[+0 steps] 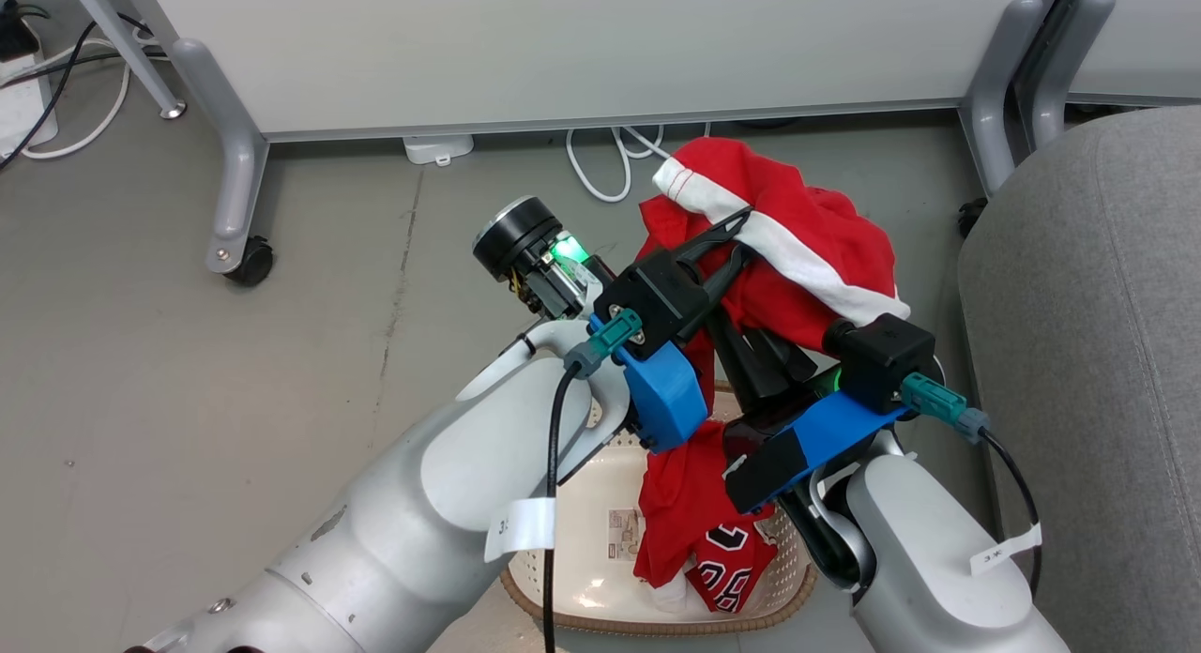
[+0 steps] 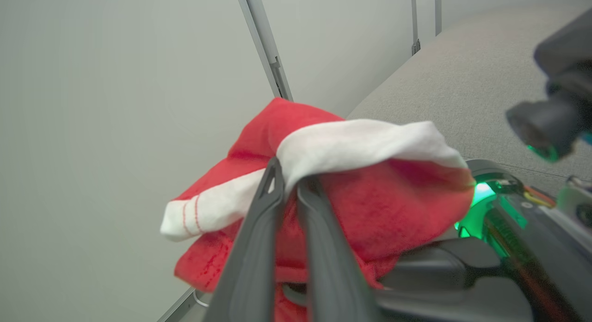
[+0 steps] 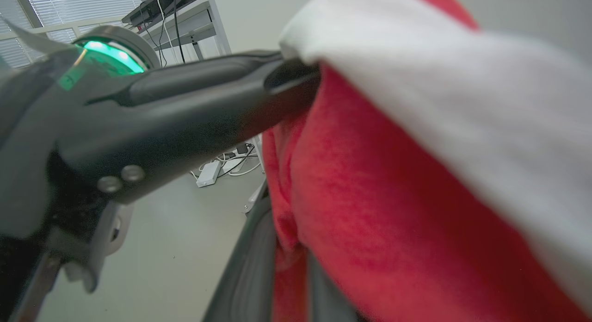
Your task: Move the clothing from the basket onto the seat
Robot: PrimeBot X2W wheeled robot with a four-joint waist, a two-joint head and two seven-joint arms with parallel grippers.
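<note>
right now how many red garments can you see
2: a red garment with white stripe trim held above the cream perforated plastic basket, and a red numbered jersey inside it. More may be hidden.

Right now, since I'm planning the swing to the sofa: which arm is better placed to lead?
Probably right: the right arm, pinching the garment, is on the sofa side; the left arm, holding its trim, is farther off.
</note>
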